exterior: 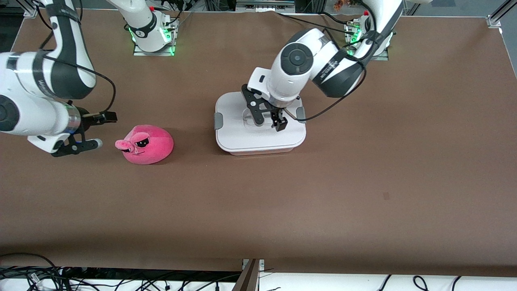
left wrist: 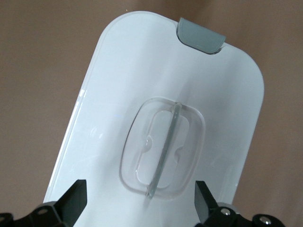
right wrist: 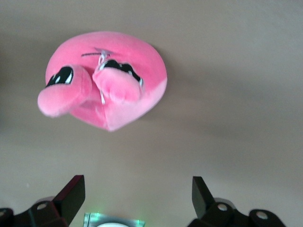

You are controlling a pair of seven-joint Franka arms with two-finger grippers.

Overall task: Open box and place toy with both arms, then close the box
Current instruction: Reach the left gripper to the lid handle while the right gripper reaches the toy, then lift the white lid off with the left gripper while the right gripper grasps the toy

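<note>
The box stands mid-table with its white lid on and a grey clip at each end. My left gripper hovers open well above the lid's clear centre handle, with its fingers spread to either side and holding nothing. One clip also shows in the left wrist view. The pink plush toy lies on the table toward the right arm's end. My right gripper is open and empty, held high beside the toy and apart from it. The toy shows ahead of the right gripper.
The brown table stretches around both things. The arm bases with green lights stand along the edge farthest from the front camera. Loose cables lie below the table's near edge.
</note>
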